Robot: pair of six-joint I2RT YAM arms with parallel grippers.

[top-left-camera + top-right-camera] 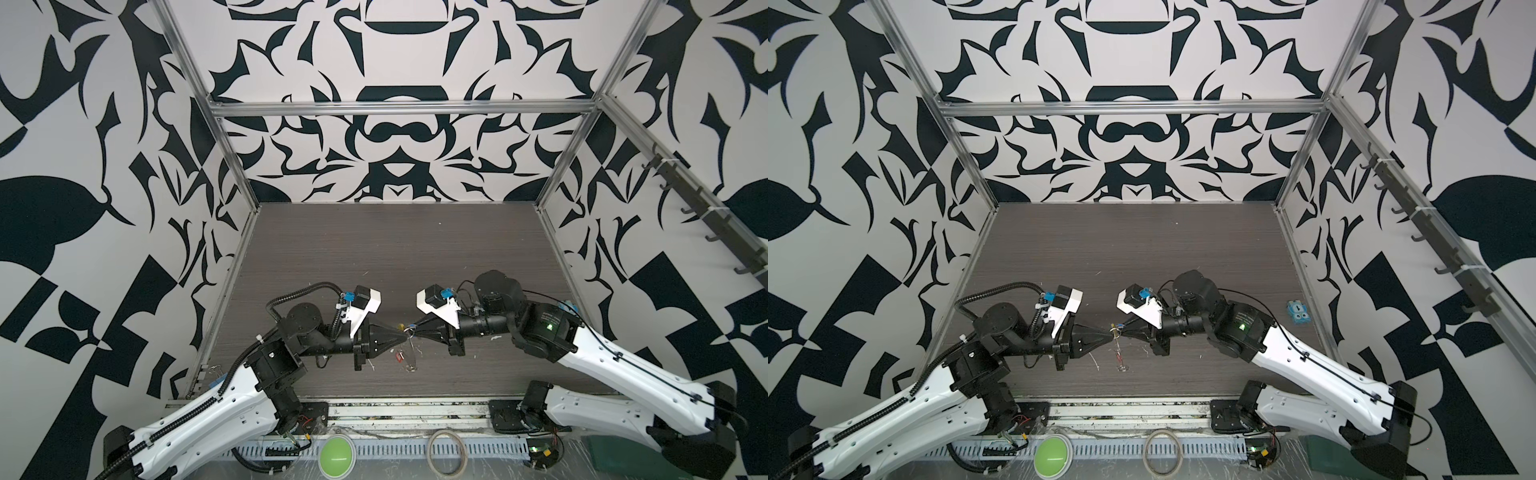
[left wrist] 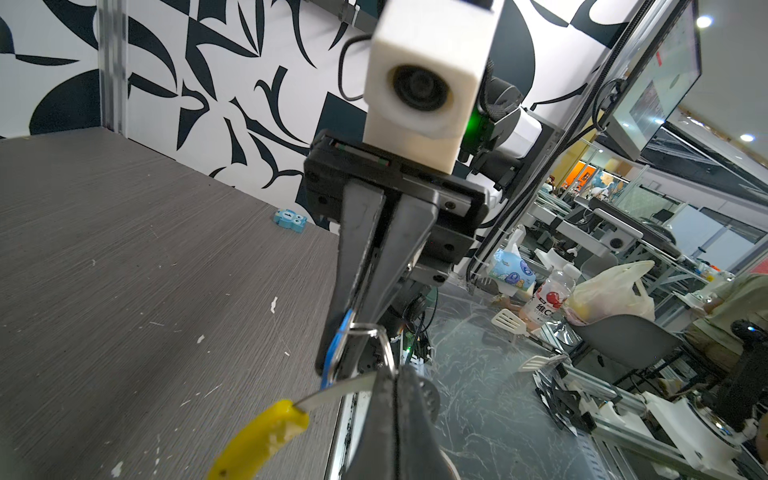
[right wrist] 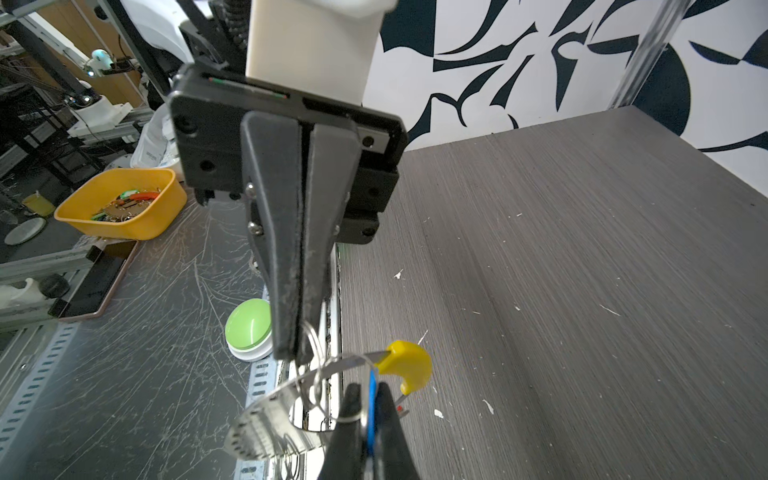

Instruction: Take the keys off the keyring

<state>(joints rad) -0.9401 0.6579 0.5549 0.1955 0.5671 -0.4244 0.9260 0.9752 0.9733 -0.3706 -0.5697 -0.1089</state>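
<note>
Left gripper (image 1: 402, 332) — I read the jaws as together, clamped on the keyring (image 3: 266, 419), biting its thin metal band near the yellow sleeve (image 3: 405, 365). Right gripper (image 1: 416, 330) — jaws together on the blue tag (image 2: 337, 347). The two tips nearly meet over the front middle of the table (image 1: 374, 249), with the loop held off the surface. The red tag (image 1: 400, 356) and small silver keys (image 1: 411, 367) sit below the tips; I cannot tell whether they touch the table.

Even, diffuse light from above falls on the bench (image 1: 374, 249), casting only soft shadows on it; both top views bow toward their edges, and in the left wrist view, well above the bench, the nearest fingers (image 2: 390, 428) and yellow sleeve (image 2: 257, 440) blur.
</note>
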